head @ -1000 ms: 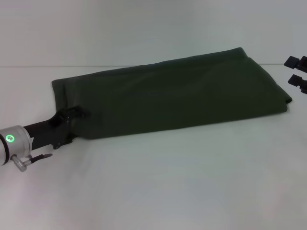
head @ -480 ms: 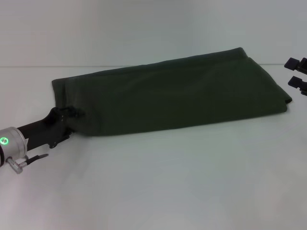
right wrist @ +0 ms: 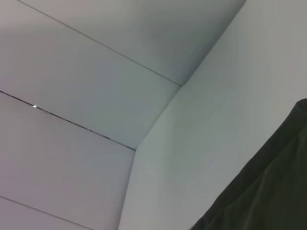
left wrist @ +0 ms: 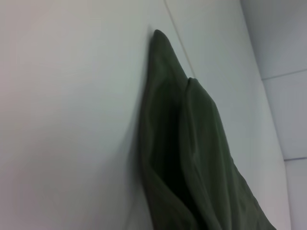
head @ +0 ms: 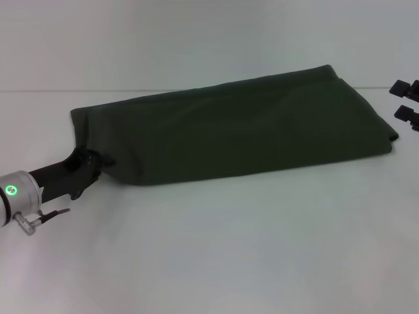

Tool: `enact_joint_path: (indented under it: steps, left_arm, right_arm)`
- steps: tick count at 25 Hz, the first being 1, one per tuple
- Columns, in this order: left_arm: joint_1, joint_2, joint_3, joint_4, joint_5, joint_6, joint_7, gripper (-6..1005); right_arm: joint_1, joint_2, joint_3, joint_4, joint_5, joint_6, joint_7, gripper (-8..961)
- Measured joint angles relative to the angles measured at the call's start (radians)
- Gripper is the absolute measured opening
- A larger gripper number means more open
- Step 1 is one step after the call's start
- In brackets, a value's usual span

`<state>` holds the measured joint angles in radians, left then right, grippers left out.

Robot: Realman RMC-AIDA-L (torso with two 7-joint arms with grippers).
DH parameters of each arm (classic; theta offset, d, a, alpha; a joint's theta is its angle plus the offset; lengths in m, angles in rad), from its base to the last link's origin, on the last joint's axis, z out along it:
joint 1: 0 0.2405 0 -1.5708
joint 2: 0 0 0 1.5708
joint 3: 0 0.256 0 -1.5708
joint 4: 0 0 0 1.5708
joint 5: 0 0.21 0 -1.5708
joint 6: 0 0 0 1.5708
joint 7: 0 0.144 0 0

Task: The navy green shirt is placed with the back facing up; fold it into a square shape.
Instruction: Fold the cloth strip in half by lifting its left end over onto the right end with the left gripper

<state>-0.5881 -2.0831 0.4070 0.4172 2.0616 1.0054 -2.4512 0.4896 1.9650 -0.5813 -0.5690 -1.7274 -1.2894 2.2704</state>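
Shirt (head: 242,127): folded into long band, not yet square. Left gripper (head: 91,160) at its near-left corner, grip unclear. Right gripper (head: 406,101) parked, spread.

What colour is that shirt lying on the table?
The shirt is a plain dark olive green, with no pattern showing. The head view shows it best.

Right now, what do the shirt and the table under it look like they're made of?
The olive green shirt looks like soft matte knit fabric, probably cotton: it creases and lies in limp folded layers, seen edge-on in the left wrist view. The table looks like a smooth, hard white surface with a dull sheen; the exact material is unclear.
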Motion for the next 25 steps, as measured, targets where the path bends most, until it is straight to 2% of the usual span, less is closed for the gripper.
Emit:
enact_joint_path:
  steps: [2, 7, 11, 16, 22, 25]
  left_arm:
    - [0.003, 0.000, -0.004, 0.009, 0.000, 0.013, 0.033, 70]
    - [0.017, 0.005, -0.003, 0.060, 0.005, 0.036, 0.101, 67]
    - [0.039, 0.027, -0.006, 0.099, 0.023, 0.027, 0.094, 64]
    - [0.049, 0.052, -0.034, 0.158, 0.122, -0.013, 0.065, 62]
    - [0.034, 0.072, -0.065, 0.184, 0.223, -0.091, 0.054, 63]
    - [0.031, 0.075, -0.077, 0.196, 0.236, -0.089, 0.052, 63]
  right_arm:
    - [0.000, 0.000, 0.000, 0.000, 0.000, -0.001, 0.000, 767]
    - [0.000, 0.000, 0.000, 0.001, 0.000, 0.003, -0.001, 766]
    - [-0.001, -0.001, 0.007, 0.013, 0.000, 0.003, 0.000, 766]
    - [-0.002, -0.002, 0.010, 0.015, 0.000, 0.008, 0.000, 766]
    - [-0.002, -0.002, 0.011, 0.015, -0.004, 0.015, 0.000, 766]
    - [-0.002, -0.001, 0.011, 0.017, -0.005, 0.015, 0.000, 766]
